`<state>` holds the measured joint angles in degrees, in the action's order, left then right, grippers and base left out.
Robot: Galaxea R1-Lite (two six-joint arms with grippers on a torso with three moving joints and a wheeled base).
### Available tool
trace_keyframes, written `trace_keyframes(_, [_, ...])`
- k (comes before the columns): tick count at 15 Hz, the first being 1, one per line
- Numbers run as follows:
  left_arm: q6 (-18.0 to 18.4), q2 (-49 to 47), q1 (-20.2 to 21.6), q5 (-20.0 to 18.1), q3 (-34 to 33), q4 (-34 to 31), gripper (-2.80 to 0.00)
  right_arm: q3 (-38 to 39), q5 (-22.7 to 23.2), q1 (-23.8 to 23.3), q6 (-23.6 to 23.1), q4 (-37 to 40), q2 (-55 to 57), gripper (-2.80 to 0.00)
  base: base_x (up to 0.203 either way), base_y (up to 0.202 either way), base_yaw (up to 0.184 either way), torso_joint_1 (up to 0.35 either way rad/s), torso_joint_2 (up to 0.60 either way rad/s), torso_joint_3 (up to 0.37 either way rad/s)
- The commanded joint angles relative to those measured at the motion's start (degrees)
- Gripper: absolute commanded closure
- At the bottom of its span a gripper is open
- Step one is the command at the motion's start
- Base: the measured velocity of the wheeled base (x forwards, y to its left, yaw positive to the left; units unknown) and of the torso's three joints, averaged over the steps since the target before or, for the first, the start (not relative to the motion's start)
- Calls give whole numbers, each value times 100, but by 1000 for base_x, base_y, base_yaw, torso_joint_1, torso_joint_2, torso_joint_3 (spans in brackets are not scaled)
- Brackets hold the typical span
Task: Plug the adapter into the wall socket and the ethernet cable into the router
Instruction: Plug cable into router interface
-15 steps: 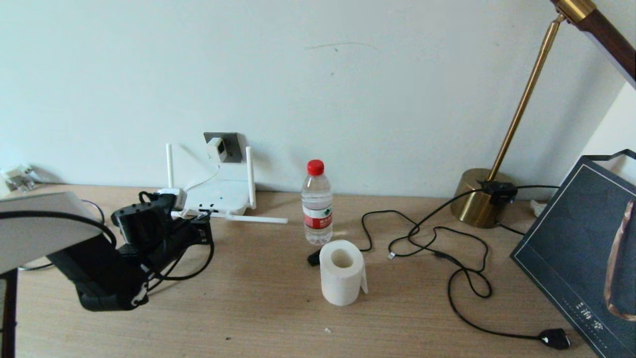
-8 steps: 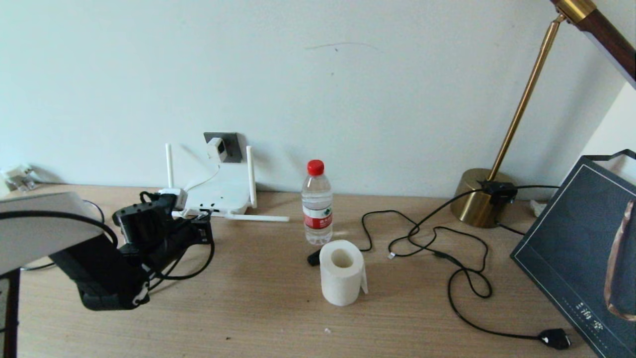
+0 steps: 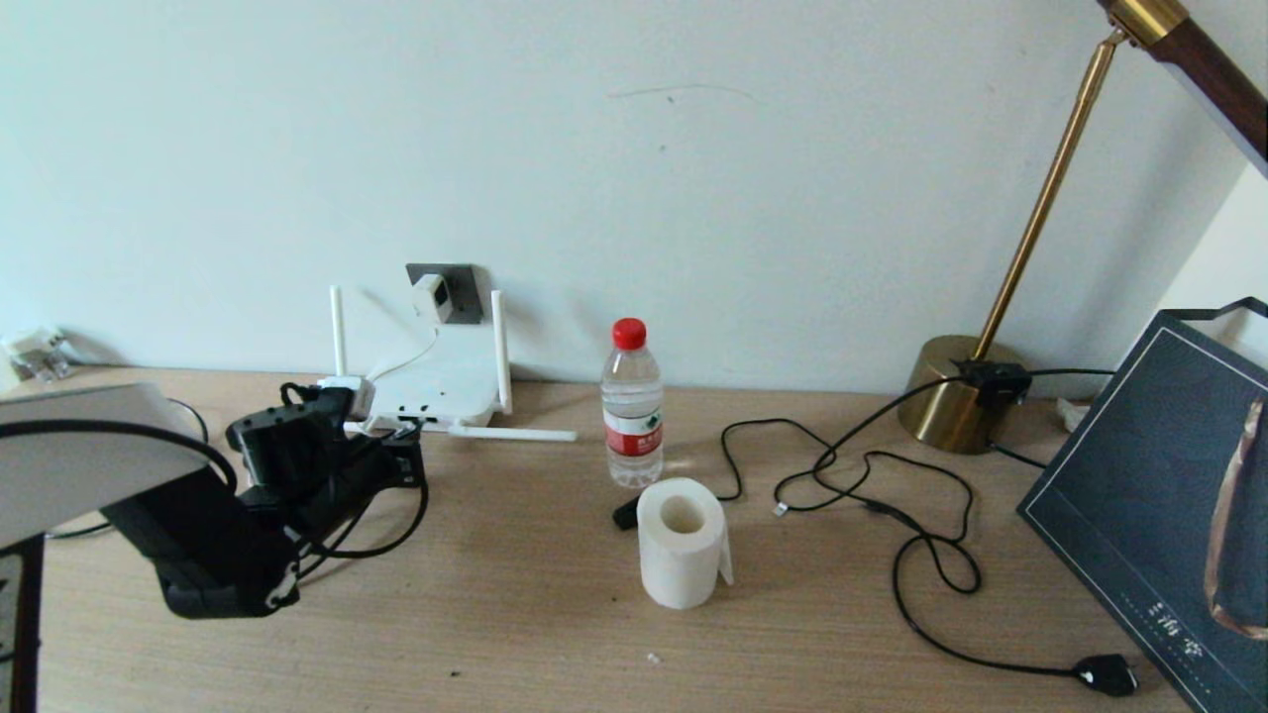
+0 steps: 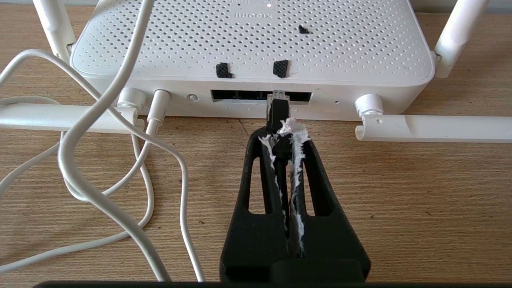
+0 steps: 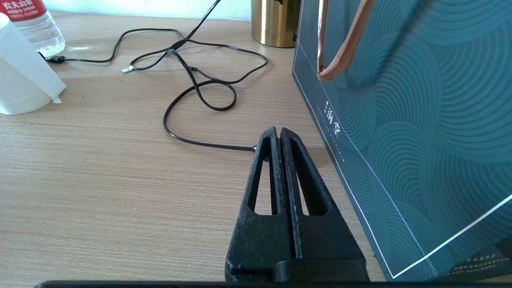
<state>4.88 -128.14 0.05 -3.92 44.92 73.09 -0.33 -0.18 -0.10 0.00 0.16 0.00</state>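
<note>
White frayed padding lines my left gripper point(image 4: 285, 132), jaws clamped on the small black plug with a clear tip of the thin black ethernet cable point(image 4: 277, 112). That tip sits at the dark port slot on the edge of the flat white perforated router point(image 4: 256, 44); I cannot tell if it is fully seated. In the head view the left gripper point(image 3: 401, 458) is low over the wooden tabletop point(image 3: 515, 614), just in front of the router point(image 3: 436, 388), which lies against the wall with two stick antennas upright and two flat. Small white cube-shaped adapter point(image 3: 431, 294) sits on the square dark-grey wall socket point(image 3: 458, 287) above the router (thin white cord hanging down to it). My right gripper point(image 5: 279, 134) is parked, jaws together and holding nothing, beside a dark teal paper bag point(image 5: 408, 120) and near a thin black lamp cord point(image 5: 200, 86). White toilet-paper roll point(image 3: 680, 553) and clear red-capped water bottle point(image 3: 632, 406) stand mid-tabletop, brass lamp base point(image 3: 956, 396) at the right.
</note>
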Motion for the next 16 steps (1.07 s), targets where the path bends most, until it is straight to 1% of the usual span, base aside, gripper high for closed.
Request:
trace_keyframes(1, [4,-10,4,-4,-1,40,0,-2,1,-5,0,2,0,0,0,0,0,0,0,0])
trace_keyframes(16, [4,-10,4,-4,69,38,0,-2,1,1,0,2,0,0,0,0,0,0,0,0])
